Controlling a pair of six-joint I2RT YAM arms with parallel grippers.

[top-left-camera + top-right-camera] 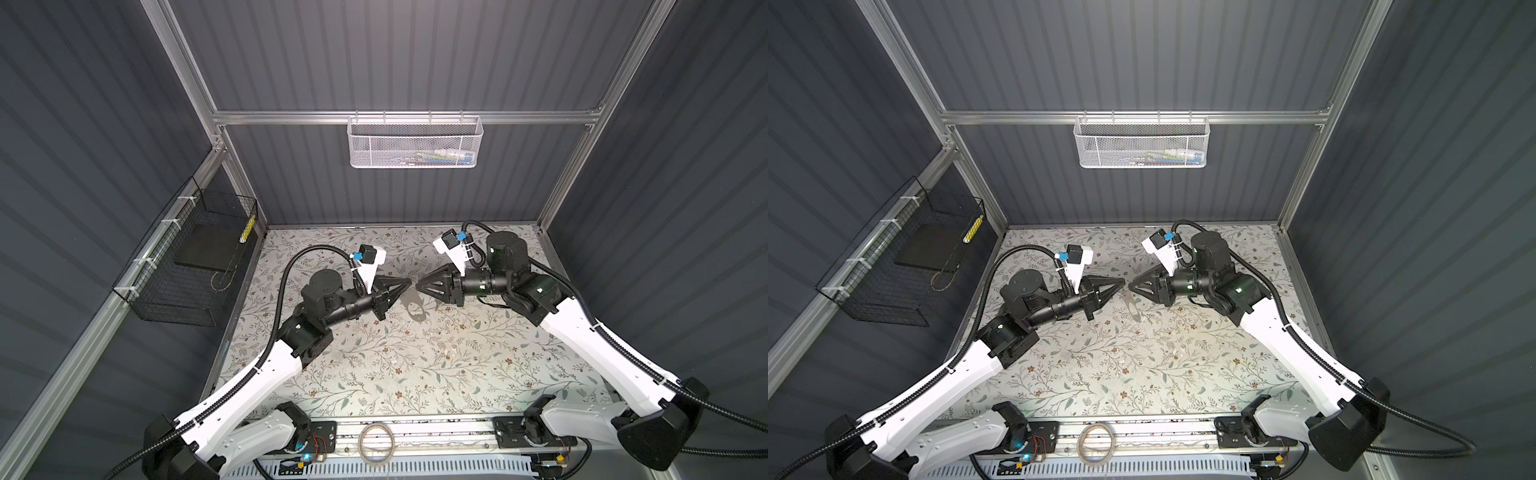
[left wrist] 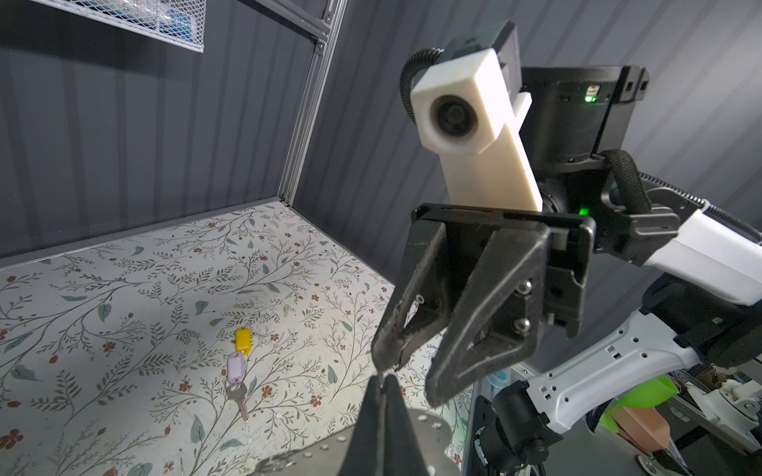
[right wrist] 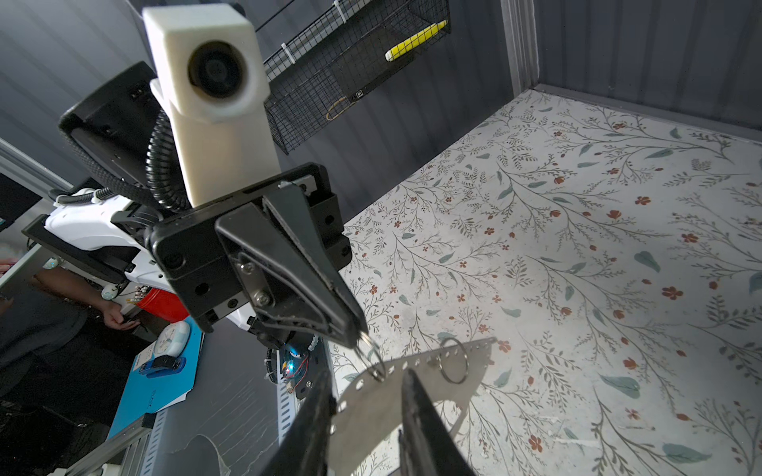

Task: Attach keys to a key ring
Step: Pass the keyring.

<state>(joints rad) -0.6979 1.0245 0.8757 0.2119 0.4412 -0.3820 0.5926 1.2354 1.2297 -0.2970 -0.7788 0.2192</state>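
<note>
Left gripper [image 3: 357,334] is clamped on the key ring [image 3: 379,371], holding it aloft so its perforated metal plate [image 3: 371,412] dangles clear. Right gripper [image 2: 410,383] is empty, jaws part open, one tip at the ring, probably to spread it. Yellow- and lilac-tagged keys [image 2: 237,366] lie on the table [image 2: 123,288], unattached.

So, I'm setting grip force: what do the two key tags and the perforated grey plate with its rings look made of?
Yellow tag and lilac tag: smooth plastic by the look, evenly coloured, slight sheen.
Perforated grey plate: probably thin sheet metal, dull finish, punched holes along the edge.
Split ring: bright metal wire, thin and glinting.
</note>
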